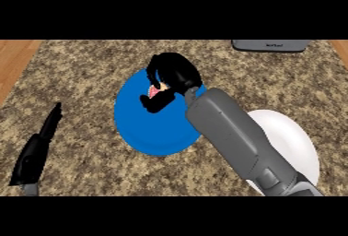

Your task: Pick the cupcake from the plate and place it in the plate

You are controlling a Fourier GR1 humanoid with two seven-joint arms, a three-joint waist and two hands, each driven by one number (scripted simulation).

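While the right hand (173, 73) curls round the pink cupcake (154, 91) on the blue plate (146, 131), it should lift straight up before swinging to the white plate (292, 138) at the lower right.

It looked like a kitchen: a speckled brown stone surface (81, 69) held a round blue plate (146, 133), a round white plate (296, 143) and a grey machine (269, 45).

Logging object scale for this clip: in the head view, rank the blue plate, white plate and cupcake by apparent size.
1. blue plate, largest.
2. white plate, seemingly smaller, but the right forearm hides part of it, so unsure.
3. cupcake, smallest; only a sliver shows inside the right hand.
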